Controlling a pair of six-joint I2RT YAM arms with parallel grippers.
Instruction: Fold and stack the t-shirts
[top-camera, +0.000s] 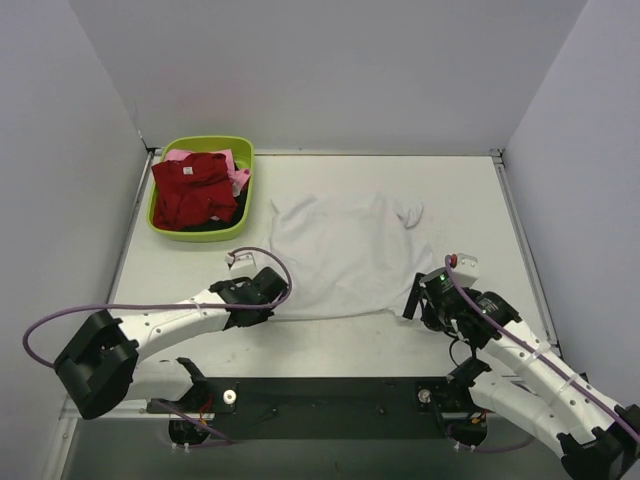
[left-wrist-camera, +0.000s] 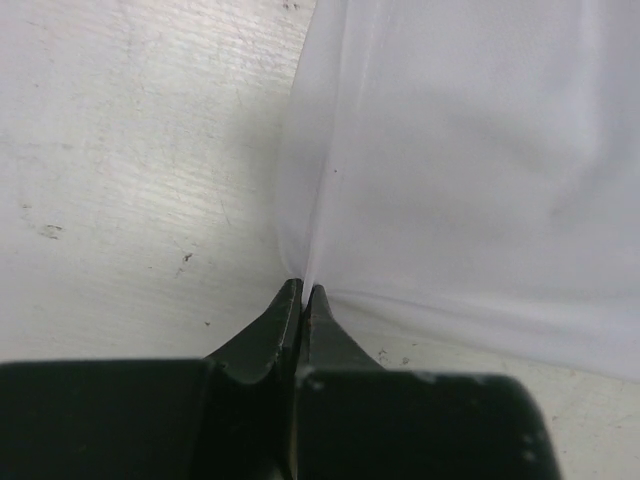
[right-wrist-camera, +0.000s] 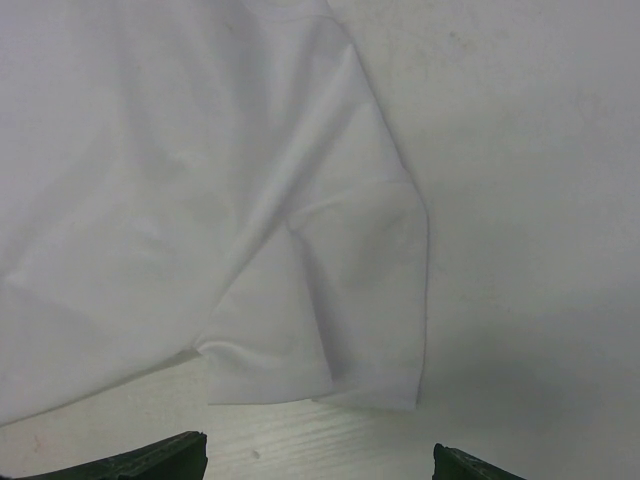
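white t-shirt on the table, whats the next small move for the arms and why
Probably ease the right claw forward over the near right corner of the plain white cloth t-shirt and close it. The left claw is shut on the shirt's near left edge, while the right one stands open just short of the cloth.

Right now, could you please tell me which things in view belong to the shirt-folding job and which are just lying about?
Job: white t-shirt, with the left gripper pinching its near corner; dark red t-shirt; pink t-shirt; right gripper, open.
Lying about: lime-green basin, holding the red and pink shirts; table.
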